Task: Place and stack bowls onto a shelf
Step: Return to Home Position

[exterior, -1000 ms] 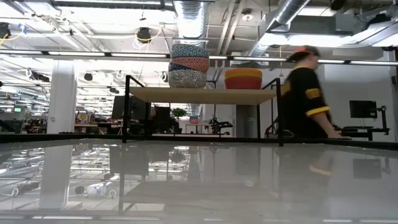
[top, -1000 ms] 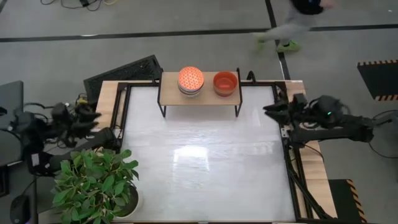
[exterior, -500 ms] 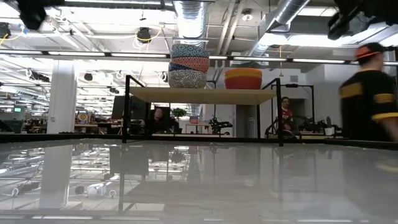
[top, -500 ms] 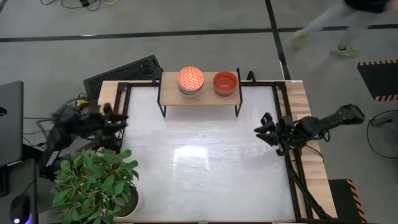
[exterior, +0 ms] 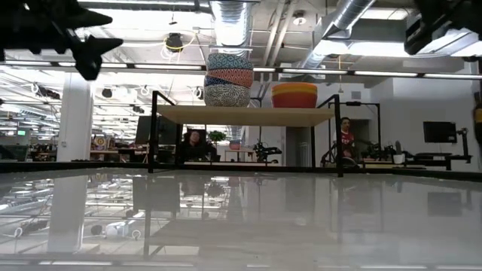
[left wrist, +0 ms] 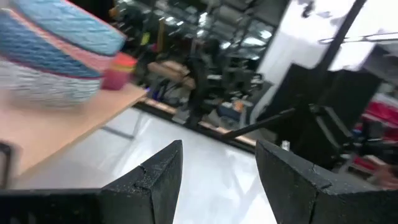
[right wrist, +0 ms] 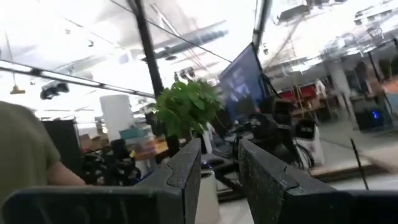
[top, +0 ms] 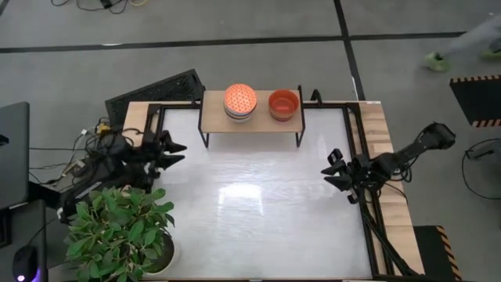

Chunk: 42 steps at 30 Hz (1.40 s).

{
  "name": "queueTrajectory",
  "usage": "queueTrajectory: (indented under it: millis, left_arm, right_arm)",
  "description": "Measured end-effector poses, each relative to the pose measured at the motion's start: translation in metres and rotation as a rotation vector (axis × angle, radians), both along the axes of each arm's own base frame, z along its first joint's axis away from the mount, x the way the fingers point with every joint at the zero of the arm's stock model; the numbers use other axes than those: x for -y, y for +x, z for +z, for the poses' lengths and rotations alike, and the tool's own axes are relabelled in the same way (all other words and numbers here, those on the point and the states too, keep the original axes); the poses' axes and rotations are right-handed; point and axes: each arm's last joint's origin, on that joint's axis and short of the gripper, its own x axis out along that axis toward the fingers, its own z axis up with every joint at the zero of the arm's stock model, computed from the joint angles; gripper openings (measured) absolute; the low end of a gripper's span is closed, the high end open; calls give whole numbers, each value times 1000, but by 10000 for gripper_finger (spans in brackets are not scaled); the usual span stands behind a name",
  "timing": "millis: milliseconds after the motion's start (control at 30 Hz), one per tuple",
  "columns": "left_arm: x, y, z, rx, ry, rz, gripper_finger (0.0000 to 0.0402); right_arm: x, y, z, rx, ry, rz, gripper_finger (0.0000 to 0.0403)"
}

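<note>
Bowls (exterior: 230, 77) sit in two piles on the shelf (top: 213, 117), a low wood-topped rack at the far edge of the white table (top: 258, 215). The patterned pile (top: 240, 103) stands near the middle of the plank. Seen level from the table top, it has a blue-grey bowl (exterior: 230, 61) uppermost, a red-and-pink patterned one beneath it and a grey patterned one at the base. Just beside it, toward the right arm's side, the second pile (top: 284, 105) is topped by an orange bowl (exterior: 294, 88), with a yellow band showing below its rim; how many bowls it holds cannot be told. The two piles stand close together but apart.

The left gripper (top: 176, 150) hangs raised over the table's left edge, well clear of the shelf, its fingers (left wrist: 152, 180) partly open with nothing between them; its wrist camera looks across at the patterned pile. The right gripper (top: 329, 168) hovers over the table's right edge, about halfway along it, fingers (right wrist: 183, 174) parted and empty, facing a potted plant (top: 117, 231) at the near left corner. On the floor beyond the table's far right corner, a person's green shoe (top: 435, 60) shows in mid-stride
</note>
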Motion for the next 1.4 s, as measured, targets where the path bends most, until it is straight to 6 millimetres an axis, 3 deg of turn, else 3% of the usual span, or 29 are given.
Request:
queueTrajectory:
  millis: [233,433,600,733,867,1133,1400]
  left_arm:
    - [6,21,-41,89,-67,-82,190]
    - [21,25,-43,51,-33,-122,190]
    - [23,25,-38,100,-54,-111,190]
    - [20,24,-37,120,-98,-17,190]
    - [18,25,-40,103,-195,35,190]
    - [25,26,-44,39,-44,-184,190]
    - [23,28,-58,-73,-8,-95,190]
  right_arm:
    - [7,5,-12,-18,41,-43,134]
    - [21,7,-6,66,-72,-149,134]
    - [34,-6,7,230,-84,-163,134]
    - [42,-15,9,248,-84,-161,134]
    - [45,-20,1,158,-75,-102,134]
    - [47,-22,-13,27,-153,-84,134]
    - [47,-15,-31,-174,-167,-78,134]
